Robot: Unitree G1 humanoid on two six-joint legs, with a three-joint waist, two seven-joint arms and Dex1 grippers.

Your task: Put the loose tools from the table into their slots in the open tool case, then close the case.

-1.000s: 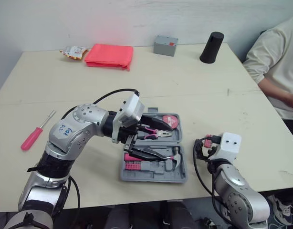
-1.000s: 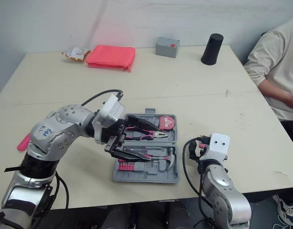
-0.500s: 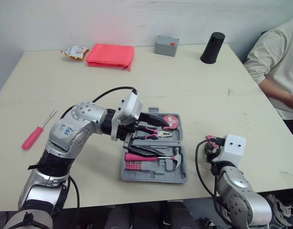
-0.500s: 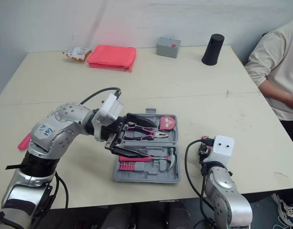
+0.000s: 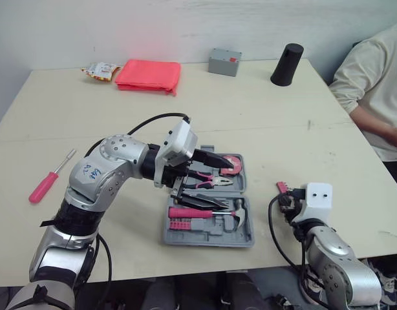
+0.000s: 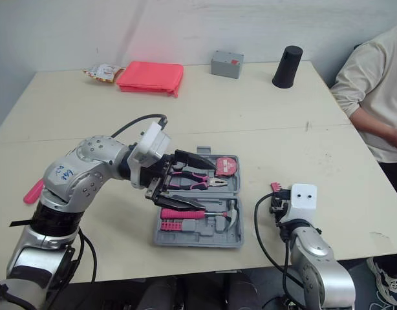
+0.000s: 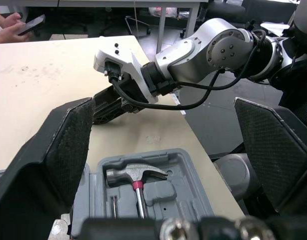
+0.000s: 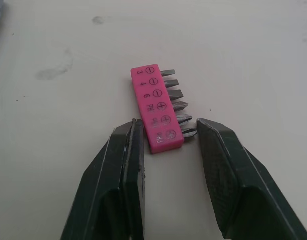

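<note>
My left arm (image 5: 111, 169) reaches rightward, left gripper (image 5: 223, 185) spread wide; my right arm (image 5: 335, 257) sits low, right gripper (image 8: 166, 126) closed on the pink bit holder.

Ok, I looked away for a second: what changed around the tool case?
The left end effector, open, stayed above the open grey plastic tool case, the pink-handled hammer in its slot. The right end effector, closed on the pink bit holder on the beige table, drifted slightly rightward. The case and the loose pink-handled screwdriver stayed put.
</note>
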